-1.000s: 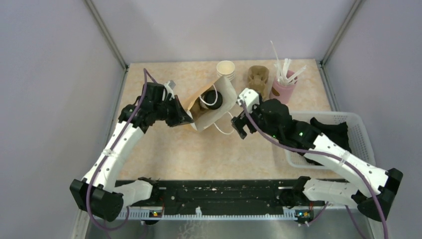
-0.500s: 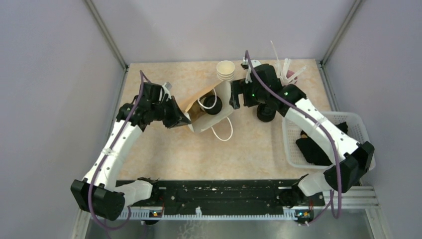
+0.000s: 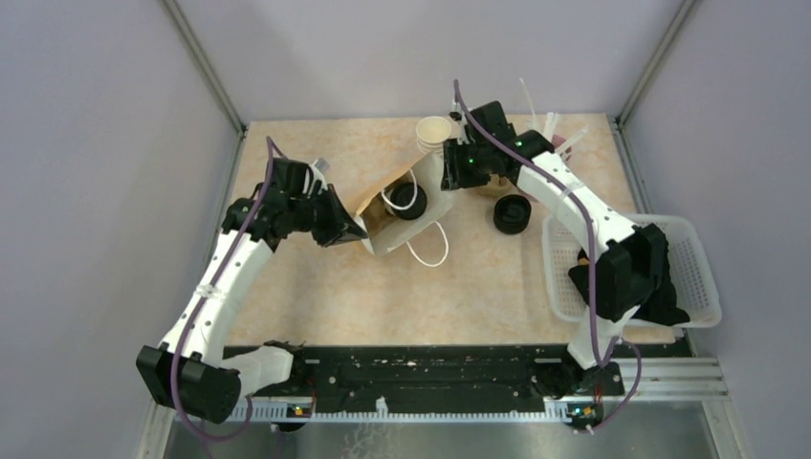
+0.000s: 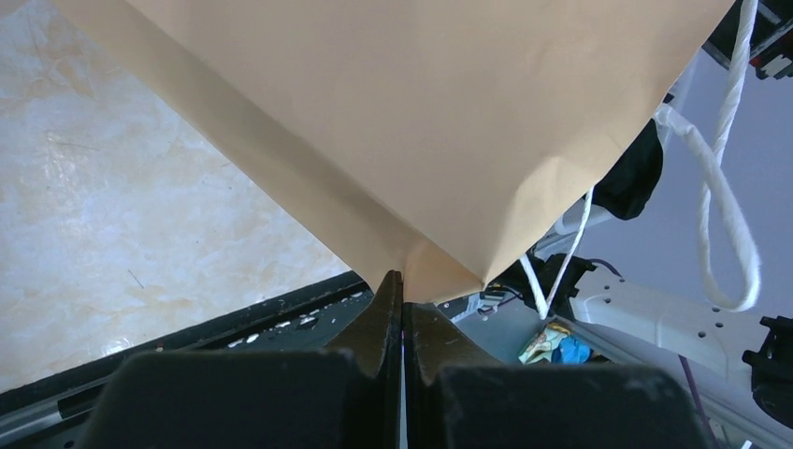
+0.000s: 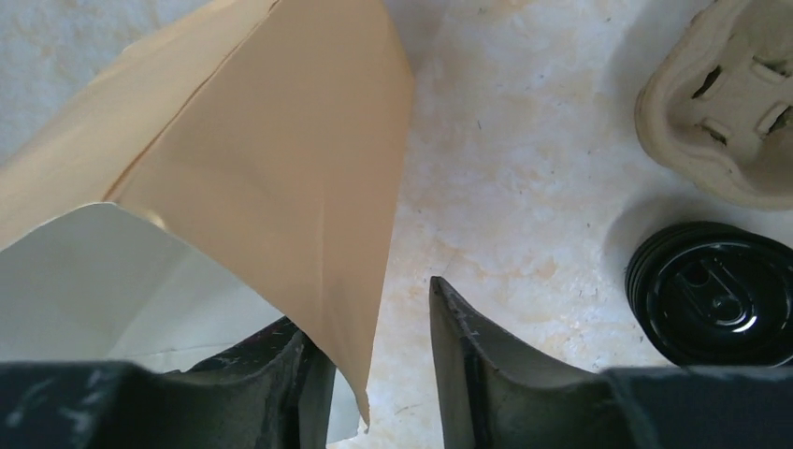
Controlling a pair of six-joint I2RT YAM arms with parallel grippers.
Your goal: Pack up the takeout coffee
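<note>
The takeout coffee (image 3: 412, 206), a white cup with a black lid, sits inside the open brown paper bag (image 3: 383, 222), partly under a white rope handle. My left gripper (image 3: 354, 231) is shut on the bag's left edge; the left wrist view shows its fingertips (image 4: 402, 278) pinching a folded corner of the bag (image 4: 393, 112). My right gripper (image 3: 450, 174) is at the bag's right rim. In the right wrist view its jaws (image 5: 369, 309) stand apart, astride the bag's wall (image 5: 281, 168), one finger inside and one outside, with a gap showing.
A stack of lidless white cups (image 3: 433, 134) stands behind the bag. A pile of black lids (image 3: 512, 213) (image 5: 715, 304) lies right of it, beside a pulp cup carrier (image 5: 729, 112). A pink holder with straws (image 3: 557, 143) is far right. A white basket (image 3: 693, 287) sits by the right arm.
My right arm swung from the bag's near right side up to its far right rim, uncovering the lid pile, and its jaws have narrowed around the bag's wall. The left gripper has held still.
</note>
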